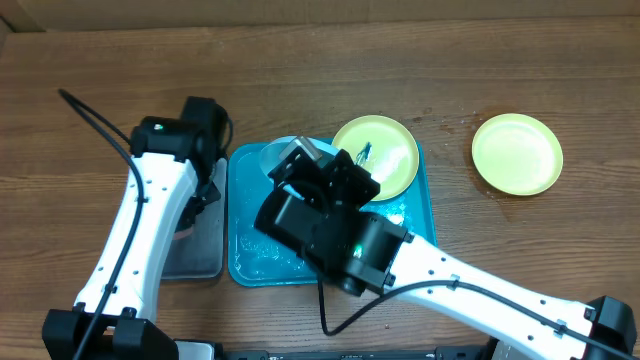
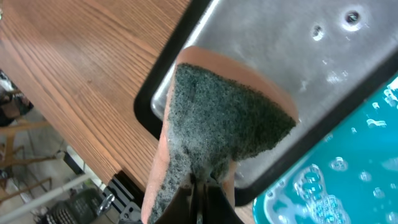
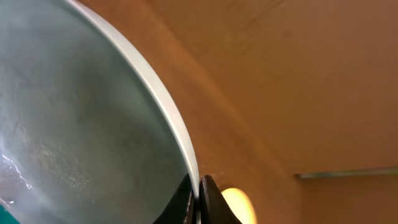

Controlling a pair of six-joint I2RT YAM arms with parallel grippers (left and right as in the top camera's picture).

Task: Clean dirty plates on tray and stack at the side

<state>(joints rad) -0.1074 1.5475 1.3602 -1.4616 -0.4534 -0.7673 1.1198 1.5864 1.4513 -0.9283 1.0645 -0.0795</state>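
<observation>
My right gripper (image 3: 199,188) is shut on the rim of the pale blue-white plate (image 3: 81,124), which it holds tilted over the far left part of the teal tray (image 1: 250,262). A yellow-green plate (image 1: 385,165) with a dark smear lies on the tray's far right corner. Another yellow-green plate (image 1: 517,153) lies on the table to the right. My left gripper (image 2: 200,186) is shut on a sponge (image 2: 224,124), green scouring face up, over the near end of the grey metal tray (image 2: 280,37).
The black-rimmed grey metal tray (image 1: 195,262) lies right beside the teal tray's left edge. Soapy water and bubbles (image 1: 395,215) sit on the teal tray's floor. Wooden tabletop surrounds both trays.
</observation>
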